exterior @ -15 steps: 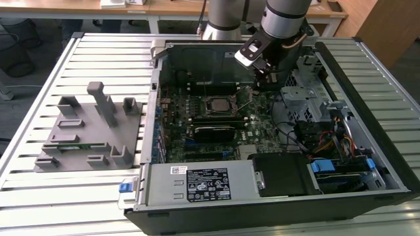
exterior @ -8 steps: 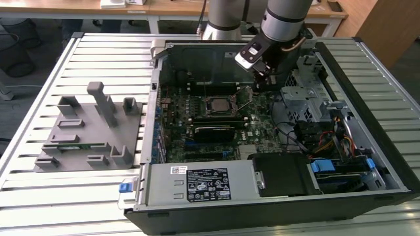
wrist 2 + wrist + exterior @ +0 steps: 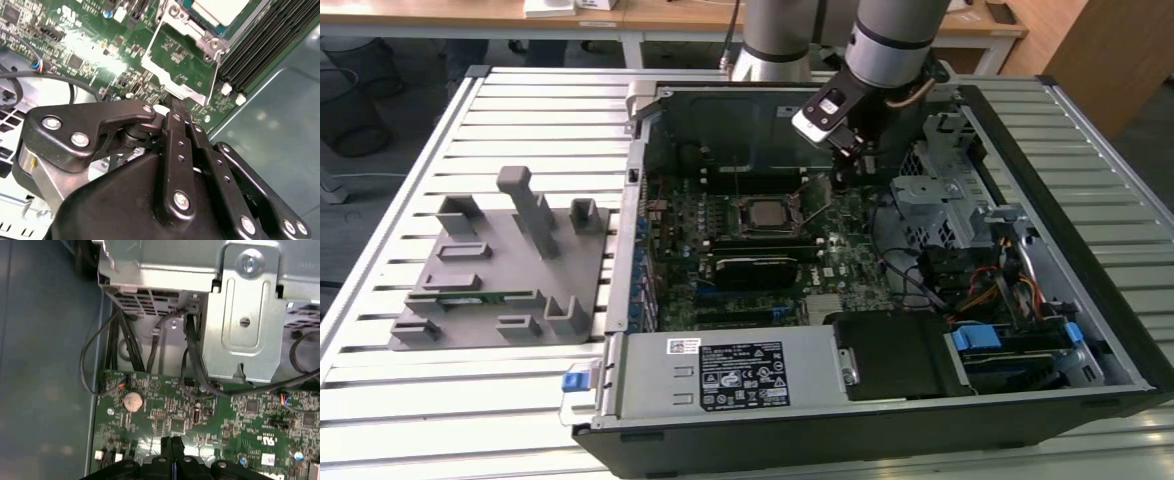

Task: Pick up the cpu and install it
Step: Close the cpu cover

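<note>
The cpu (image 3: 758, 213), a small silvery square, lies in the black socket frame at the middle of the motherboard (image 3: 847, 250). In the second wrist view its pale top (image 3: 220, 10) sits beside an open metal retaining frame (image 3: 180, 55), through which green board shows. My gripper (image 3: 850, 165) hangs over the board to the exterior view's right of the socket, slightly farther back. Both wrist views show its black fingers pressed together with nothing between them, the tips (image 3: 177, 106) close to the metal frame's edge and low over the board (image 3: 172, 441).
The open computer case (image 3: 1067, 130) lies on a slatted table (image 3: 507, 400). A grey fixture (image 3: 500, 270) holding a green memory stick (image 3: 460, 297) stands at the exterior view's left. A metal drive cage (image 3: 245, 320), black cables (image 3: 192, 365) and a coin battery (image 3: 133, 400) surround the gripper.
</note>
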`<action>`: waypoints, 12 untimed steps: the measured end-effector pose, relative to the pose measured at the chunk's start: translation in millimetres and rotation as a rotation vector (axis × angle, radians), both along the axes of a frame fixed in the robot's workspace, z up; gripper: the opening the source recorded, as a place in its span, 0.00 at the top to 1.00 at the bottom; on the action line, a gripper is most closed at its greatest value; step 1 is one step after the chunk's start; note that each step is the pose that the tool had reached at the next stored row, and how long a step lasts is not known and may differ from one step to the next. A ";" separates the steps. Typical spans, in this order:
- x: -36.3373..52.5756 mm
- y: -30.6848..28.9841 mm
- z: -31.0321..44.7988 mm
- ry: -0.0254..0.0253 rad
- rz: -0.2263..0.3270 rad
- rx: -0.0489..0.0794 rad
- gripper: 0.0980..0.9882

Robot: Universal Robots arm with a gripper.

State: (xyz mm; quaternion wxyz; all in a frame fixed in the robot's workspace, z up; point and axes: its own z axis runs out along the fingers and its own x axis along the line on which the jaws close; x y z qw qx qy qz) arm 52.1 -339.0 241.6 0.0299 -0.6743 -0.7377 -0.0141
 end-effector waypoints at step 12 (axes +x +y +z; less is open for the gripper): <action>-25.9 -0.2 -0.7 0.0001 0.000 0.000 0.99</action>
